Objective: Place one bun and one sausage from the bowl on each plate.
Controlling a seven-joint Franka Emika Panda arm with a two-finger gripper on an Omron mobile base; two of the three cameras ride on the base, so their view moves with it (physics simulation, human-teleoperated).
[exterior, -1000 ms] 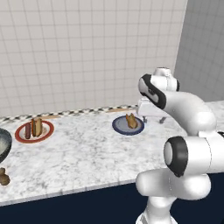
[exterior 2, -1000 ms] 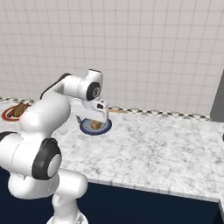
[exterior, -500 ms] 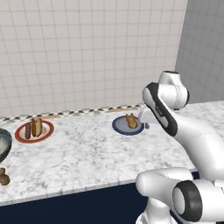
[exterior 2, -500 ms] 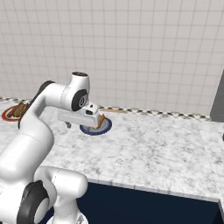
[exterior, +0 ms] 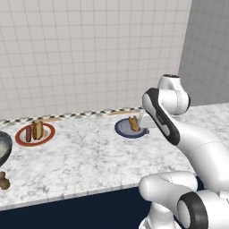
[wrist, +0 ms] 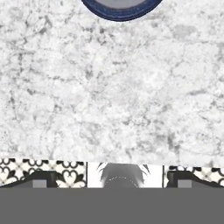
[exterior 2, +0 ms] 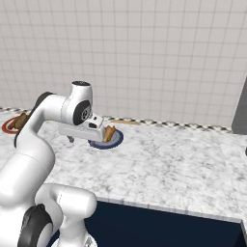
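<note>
Jaws look spread wide and empty, tips far apart over bare marble desk [wrist: 113, 96], right beside the navy plate [exterior: 125, 130] near the desk's back edge. That plate has a bun [exterior: 133, 123] on it. Way over at the left end, the red-rimmed plate [exterior: 35, 141] holds a bun [exterior: 38, 129] and a sausage [exterior: 29, 133], with the bowl [exterior: 4, 147] at the left edge.

From my station I saw open grey-veined white marble desk [exterior: 89, 156] between the dark navy blue round plate [exterior: 123, 129] and the white red-orange-rimmed plate [exterior: 22, 138], which lay well apart. The golden-brown bun [exterior: 133, 123] stood up on the navy plate. My white arm [exterior 2: 46, 116] hung just beside that plate. The white tiled wall [exterior: 89, 53] closed the desk's far edge.
</note>
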